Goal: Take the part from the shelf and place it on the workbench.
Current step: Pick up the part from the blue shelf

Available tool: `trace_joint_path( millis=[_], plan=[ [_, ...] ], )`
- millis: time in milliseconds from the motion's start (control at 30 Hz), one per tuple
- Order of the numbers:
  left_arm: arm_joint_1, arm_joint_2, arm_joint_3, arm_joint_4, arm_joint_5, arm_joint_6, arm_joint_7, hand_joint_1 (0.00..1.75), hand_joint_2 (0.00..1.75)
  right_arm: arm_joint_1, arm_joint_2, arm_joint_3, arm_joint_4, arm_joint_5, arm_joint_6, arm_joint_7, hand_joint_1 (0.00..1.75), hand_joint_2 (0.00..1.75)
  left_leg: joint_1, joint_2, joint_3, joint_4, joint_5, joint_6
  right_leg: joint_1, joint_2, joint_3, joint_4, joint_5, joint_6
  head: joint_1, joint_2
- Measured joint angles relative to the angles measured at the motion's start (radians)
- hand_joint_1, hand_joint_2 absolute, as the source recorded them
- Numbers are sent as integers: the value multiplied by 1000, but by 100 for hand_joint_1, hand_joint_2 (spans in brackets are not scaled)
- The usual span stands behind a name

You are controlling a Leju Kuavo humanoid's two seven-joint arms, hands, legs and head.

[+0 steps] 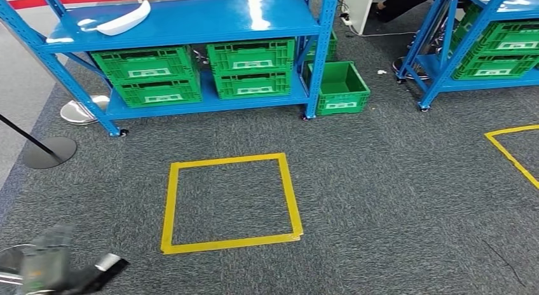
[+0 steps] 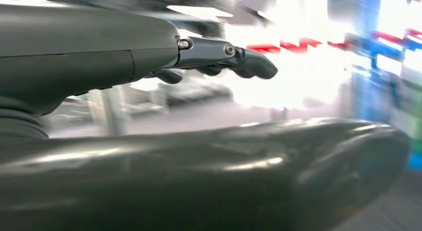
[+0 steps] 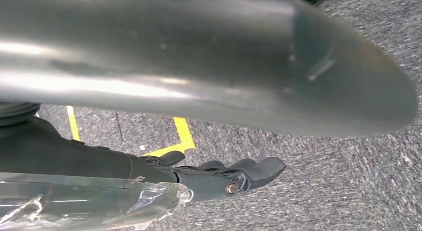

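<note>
Standing short of the shelf, you were in the approach step. Your left hand hung empty, fingers loosely apart; the right hand likewise held nothing. Ahead lay the yellow square, then the shelf, the white part on its top board. Next you'd likely need to walk closer, then reach.

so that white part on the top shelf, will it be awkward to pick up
Probably somewhat. The white part looks like a smooth, glossy curved shell, so it may slip in the hand. It looks thin and hollow, so likely light for its size and stiff rather than floppy. It rests on its curve on the blue shelf, so a push might rock it.
</note>
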Motion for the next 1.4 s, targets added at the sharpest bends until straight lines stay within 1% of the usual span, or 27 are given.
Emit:
trace_joint_path(
  millis=[100, 167, 233, 300, 367, 433, 500, 600, 667, 700, 733, 767, 833, 867, 900, 933, 1000, 1033, 1067, 1100, 1167, 1200, 1233, 1267, 1333, 1367, 1400],
  plan=[
    [16, 21, 3, -117, 38, -3, 64, 0, 0, -2, -2, 0, 0, 20, 23, 0, 0, 0, 0, 0, 0, 0, 1, -1, 0, -1, -1, 0, 0, 0, 0, 0],
    [29, 50, -26, -180, 62, -13, 121, 0, 0, -4, -4, 0, 0, 33, 35, 2, 0, 0, 1, 0, 0, 0, 1, -1, 1, -1, -1, 0, 0, 0, 0, 0],
    [38, 94, -78, -231, 78, -22, 192, 0, 0, -6, -5, 0, 0, 50, 43, 9, 0, 0, 1, 0, 0, 0, 2, -1, 1, -1, -1, 0, 0, 0, 0, 0],
    [39, 155, -152, -267, 73, -39, 279, 0, 0, -8, -7, 0, 0, 72, 50, 20, 0, 0, 1, 0, -1, 1, 2, -1, 0, -1, -1, 0, 1, 0, 0, 0],
    [27, 231, -232, -283, 54, -72, 363, 0, 0, -10, -7, 0, 0, 92, 55, 29, 0, 0, 0, -1, -2, 3, 2, 0, -1, -1, -1, -1, 2, 1, 0, 0],
    [-2, 310, -311, -288, 45, -111, 421, 0, 0, -12, -7, 0, 0, 107, 61, 33, 0, 0, 0, -1, -4, 5, 3, 1, -1, -1, -2, -1, 4, 3, 0, 0],
    [-47, 380, -382, -286, 51, -149, 456, 0, 0, -13, -7, 0, 0, 120, 68, 34, 0, 0, 0, -1, -9, 10, 3, 4, -2, -2, -4, -1, 6, 6, 0, 0],
    [-126, 469, -469, -279, 75, -202, 479, 0, 0, -17, -7, 0, 0, 137, 75, 35, 0, 0, -2, -1, -18, 17, 1, 11, -3, -1, -7, -4, 10, 13, 0, 0],
    [-179, 519, -517, -273, 91, -238, 482, 0, 0, -18, -7, 0, 0, 147, 78, 37, 0, 0, 0, 0, -20, 13, 6, 19, -3, -2, -9, -7, 13, 19, 0, 0],
    [-206, 541, -538, -270, 99, -254, 482, 0, 0, -19, -8, 0, 0, 151, 79, 38, 0, 0, 2, 1, -19, 8, 10, 24, -2, -4, -15, 2, 6, 21, 1, 0],
    [-229, 560, -557, -267, 106, -269, 482, 0, 0, -20, -9, 0, 0, 154, 80, 39, 0, 0, 4, 2, -18, 4, 13, 29, -1, -7, -31, 31, -10, 23, 2, 0],
    [-249, 575, -574, -263, 113, -279, 482, 0, 0, -21, -10, 0, 0, 156, 81, 39, 0, 0, 6, 4, -17, 2, 15, 32, -1, -11, -58, 83, -36, 22, 3, 0],
    [-273, 595, -600, -255, 121, -290, 481, 0, 0, -21, -11, 0, 0, 160, 82, 40, 0, 0, 4, 5, -17, 3, 14, 35, 0, -14, -131, 226, -95, 23, 4, 0],
    [-278, 601, -610, -252, 123, -291, 481, 0, 0, -21, -11, 0, 0, 161, 83, 41, 0, 0, 3, 6, -17, 3, 13, 34, 0, -15, -160, 276, -107, 23, 4, 0],
    [-281, 606, -618, -248, 124, -292, 481, 0, 0, -20, -12, 0, 1, 161, 83, 41, 0, 0, 3, 6, -16, 3, 11, 33, 1, -15, -171, 289, -100, 22, 5, 0],
    [-282, 610, -625, -246, 125, -292, 481, 0, 0, -20, -13, 0, 1, 162, 83, 42, 0, 0, 3, 6, -15, 4, 10, 31, 1, -15, -162, 260, -73, 21, 4, 0],
    [-284, 618, -634, -241, 126, -292, 481, 0, 0, -20, -15, 0, 1, 162, 83, 42, 0, 0, 3, 6, -10, 5, 4, 22, 1, -16, -101, 127, -4, 17, 5, 0],
    [-286, 622, -638, -238, 126, -292, 481, 0, 0, -21, -16, 0, 1, 163, 83, 42, 0, 0, 2, 5, -10, 8, 0, 16, 1, -15, -73, 69, 17, 11, 4, 0],
    [-288, 626, -641, -237, 127, -292, 481, 0, 0, -22, -16, 0, 1, 163, 83, 42, 0, 0, 1, 4, -10, 9, -2, 9, 2, -14, -55, 33, 26, 6, 3, 0],
    [-291, 629, -645, -235, 127, -292, 481, 0, 0, -23, -16, 0, 1, 163, 83, 42, 0, 0, 0, 3, -10, 9, -2, 3, 5, -13, -50, 20, 24, -2, 2, 0],
    [-295, 635, -652, -232, 132, -295, 480, 0, 0, -23, -17, 0, 2, 164, 83, 43, 0, 0, 3, 3, -10, 5, -2, -9, 7, -12, -51, 21, 23, -17, 1, 0],
    [-300, 639, -657, -230, 138, -303, 478, 0, 0, -23, -17, 0, 2, 165, 83, 43, 0, 0, 5, 5, -12, 11, -8, -14, 7, -13, -50, 20, 23, -24, 0, 0],
    [-309, 643, -662, -227, 147, -316, 475, 0, 0, -23, -18, 0, 2, 167, 84, 43, 0, 0, 6, 8, -24, 35, -24, -17, 7, -13, -49, 19, 23, -30, -2, 0],
    [-324, 648, -668, -222, 155, -334, 471, 0, 0, -23, -18, 0, 2, 169, 85, 44, 0, 0, 6, 10, -47, 81, -50, -19, 7, -15, -48, 17, 23, -35, -5, 0],
    [-366, 655, -686, -203, 168, -379, 463, 0, 0, -24, -19, 0, 2, 176, 90, 46, 0, 0, 5, 11, -118, 217, -110, -20, 9, -18, -48, 17, 21, -39, -8, 0],
    [-388, 659, -698, -190, 172, -403, 459, 0, 0, -24, -19, 0, 2, 180, 92, 48, 0, 0, 5, 11, -150, 273, -126, -21, 10, -20, -47, 17, 21, -40, -8, 0],
    [-411, 662, -713, -178, 175, -426, 456, 0, 0, -24, -19, 0, 2, 185, 95, 50, 0, 0, 5, 11, -167, 298, -121, -22, 10, -21, -47, 18, 20, -40, -9, 0]
  ],
)
